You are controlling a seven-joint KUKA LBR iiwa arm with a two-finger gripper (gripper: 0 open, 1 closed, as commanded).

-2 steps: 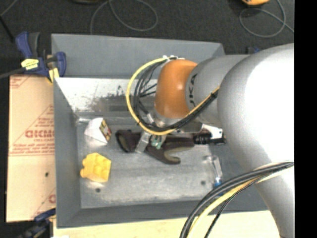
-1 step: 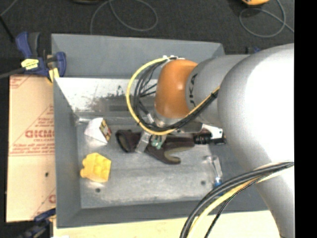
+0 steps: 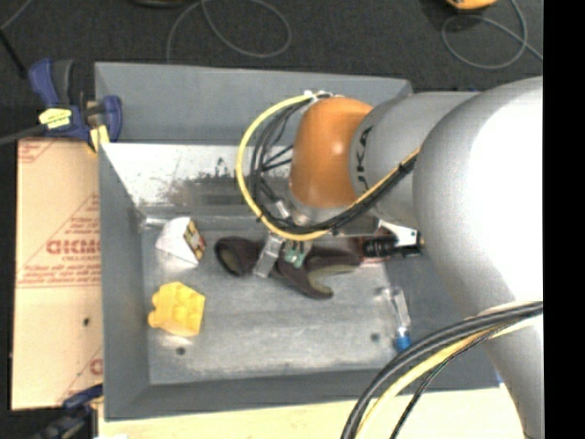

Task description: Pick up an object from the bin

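Observation:
My gripper (image 3: 271, 257) is low in the middle of the bin, mostly hidden beneath the arm's orange cover. It sits right on a dark brown curved thing (image 3: 236, 254) whose rounded end sticks out to its left. Another dark brown piece (image 3: 317, 282) juts out to the lower right of the gripper; I cannot tell whether the two are one object. A red and black item (image 3: 382, 245) lies just right of the gripper, partly under the arm.
A yellow toy brick (image 3: 178, 307) rests at the bin's front left. A small white packet with a printed side (image 3: 180, 240) lies at the left wall. A clear pen-like thing with a blue tip (image 3: 397, 316) lies at the front right. The arm covers the bin's right side.

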